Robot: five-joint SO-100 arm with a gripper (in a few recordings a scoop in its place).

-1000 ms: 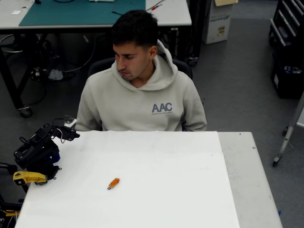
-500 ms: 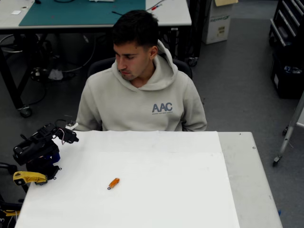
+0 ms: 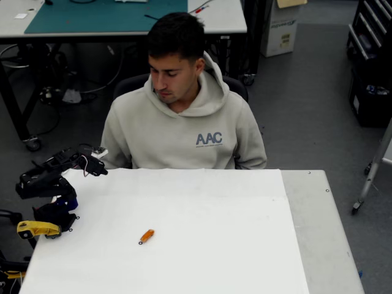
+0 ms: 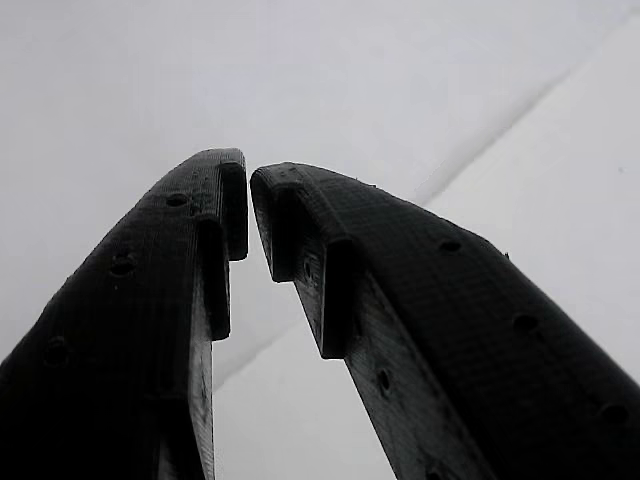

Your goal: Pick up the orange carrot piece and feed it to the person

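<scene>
Since the earlier frame the arm has lifted and stretched a little along the left edge of the desk (image 3: 294, 245), toward its far left corner; the carrot piece has not moved. In the wrist view the claw (image 4: 248, 215) has its two black fingers almost together, with only a thin gap at the tips and nothing between them, so it is nearly clenched and empty. In the overhead view the claw (image 3: 92, 164) hangs over the far left corner, well apart from the target.

On the white top, the orange carrot piece (image 3: 146, 236) lies flat, left of the middle and closer to the near edge, with its dark tip pointing to the near left. It looks light and stiff, probably a bit smooth, so it could roll or slip away if pinched at one end. I judge the best hold is across the middle of the short orange body, with the fingers opened first.

Behind the far edge sits the person (image 3: 184, 128), facing the desk.
</scene>
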